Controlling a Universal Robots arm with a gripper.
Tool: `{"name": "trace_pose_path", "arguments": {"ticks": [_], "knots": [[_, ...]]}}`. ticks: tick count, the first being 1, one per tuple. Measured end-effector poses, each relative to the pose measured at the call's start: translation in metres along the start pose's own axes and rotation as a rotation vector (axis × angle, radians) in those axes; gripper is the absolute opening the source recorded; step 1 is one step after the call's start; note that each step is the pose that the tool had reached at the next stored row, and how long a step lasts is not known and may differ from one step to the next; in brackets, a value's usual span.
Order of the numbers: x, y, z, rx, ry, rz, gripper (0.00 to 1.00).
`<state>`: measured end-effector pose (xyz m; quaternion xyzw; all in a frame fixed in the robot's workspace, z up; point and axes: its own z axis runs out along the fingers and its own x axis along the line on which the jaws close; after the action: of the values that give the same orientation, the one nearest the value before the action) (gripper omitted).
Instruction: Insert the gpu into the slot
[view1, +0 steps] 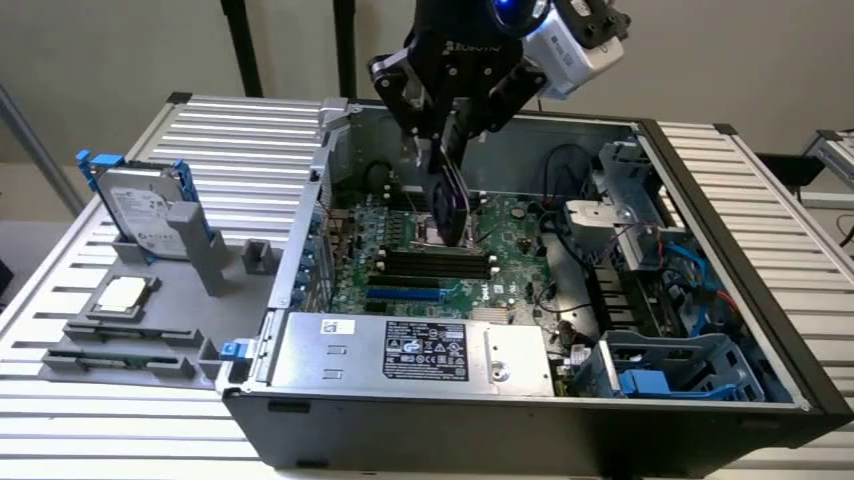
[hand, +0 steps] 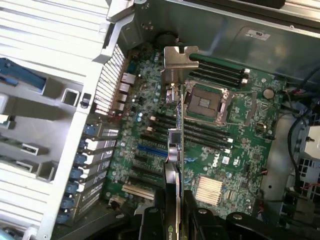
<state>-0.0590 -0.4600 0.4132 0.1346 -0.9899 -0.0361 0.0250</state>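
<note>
"Gripper (view1: 447, 150) is closed on the gpu (view1: 455, 210) from where I sit. It pinches the top edge, and the card hangs edge-on above the motherboard (view1: 514, 225), touching nothing."

"And the slot?"

"Blue slot (view1: 404, 295) sits lower on the board, nearer the power supply (view1: 400, 345). The card isn't in it."

"What worries you?"

"Landing on the black memory slots (view1: 430, 264) instead — they run parallel and close. A slight tilt would jam the edge, and the metal bracket (hand: 178, 59) could catch the chassis wall. A narrow pinch might let the card swivel."

"Any writing?"

"DELL (hand: 212, 161) on the board; the gripper's body reads ROBOTIQ, I think. The supply's label is too fine to read."
</note>
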Motion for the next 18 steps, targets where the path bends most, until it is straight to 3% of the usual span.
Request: {"name": "trace_pose_path", "arguments": {"ticks": [18], "knots": [[-0.0004,-0.0007,0.0094,0.0136,0.0243,-0.326,0.26]]}}
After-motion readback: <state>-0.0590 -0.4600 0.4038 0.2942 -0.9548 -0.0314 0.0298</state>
